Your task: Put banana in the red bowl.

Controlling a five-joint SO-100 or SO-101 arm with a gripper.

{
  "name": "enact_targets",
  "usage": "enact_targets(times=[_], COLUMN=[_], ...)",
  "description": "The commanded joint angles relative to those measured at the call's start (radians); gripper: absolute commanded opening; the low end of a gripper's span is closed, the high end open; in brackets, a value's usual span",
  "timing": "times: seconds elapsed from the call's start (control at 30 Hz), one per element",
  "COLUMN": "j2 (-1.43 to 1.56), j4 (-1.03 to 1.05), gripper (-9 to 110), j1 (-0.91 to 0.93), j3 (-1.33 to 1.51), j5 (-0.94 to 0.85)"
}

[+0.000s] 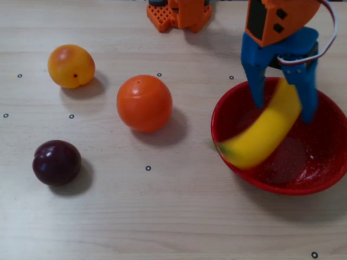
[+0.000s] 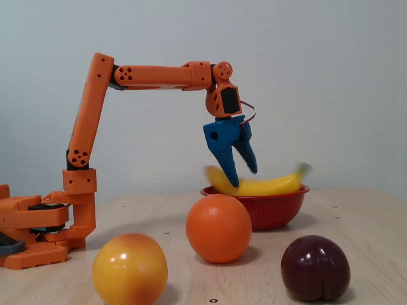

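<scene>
The yellow banana is motion-blurred and lies slanted inside the red bowl, its lower end against the bowl's left rim. In the fixed view the banana rests across the red bowl, one end sticking up at the right. My blue gripper hangs over the bowl's back half, open, its fingers spread on either side of the banana's upper end. In the fixed view the gripper points down just above the rim with the banana below its tips.
An orange sits left of the bowl, a yellow-orange fruit at the far left and a dark plum at the front left. The arm's orange base stands at the table's back edge.
</scene>
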Motion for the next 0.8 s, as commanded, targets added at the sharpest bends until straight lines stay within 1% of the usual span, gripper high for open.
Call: enact_targets(times=[0.0,0.1,0.37,0.5,0.6,0.7,0.73,0.77], j2=[0.049,0.049,0.063,0.075,0.087,0.104,0.11,0.117], j4=[0.015,0.006,-0.014,-0.02,-0.015,-0.015,-0.015,-0.011], gripper=[43,47,46,42,30,5,0,0], j1=[0.015,0.017,0.026,0.032,0.035,0.043,0.046,0.051], j3=[-0.095,-0.107,-0.161,-0.199,-0.233,-0.244,-0.244,-0.244], j5=[-0.029,-0.029,-0.026,-0.025,-0.025,-0.025,-0.025,-0.025])
